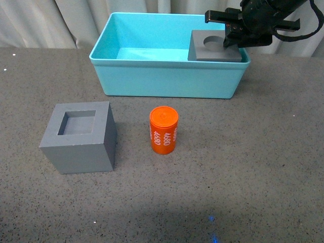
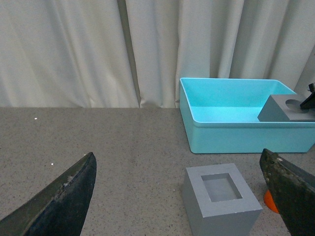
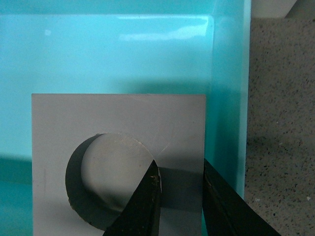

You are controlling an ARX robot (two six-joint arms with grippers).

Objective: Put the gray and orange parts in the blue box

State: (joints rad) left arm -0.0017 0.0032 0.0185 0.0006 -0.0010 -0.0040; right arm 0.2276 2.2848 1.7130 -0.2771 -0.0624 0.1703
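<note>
Gray cube seemingly within right gripper

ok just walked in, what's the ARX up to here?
The right gripper is closed on one wall of the gray cube with the round recess, one finger in the recess and one outside. It holds the cube inside the blue box, at the right end in the front view. I cannot tell whether the cube is resting on the box floor. The gray cube with the square recess and the orange cylinder stand on the table in front of the box. The left gripper is open and empty.
</note>
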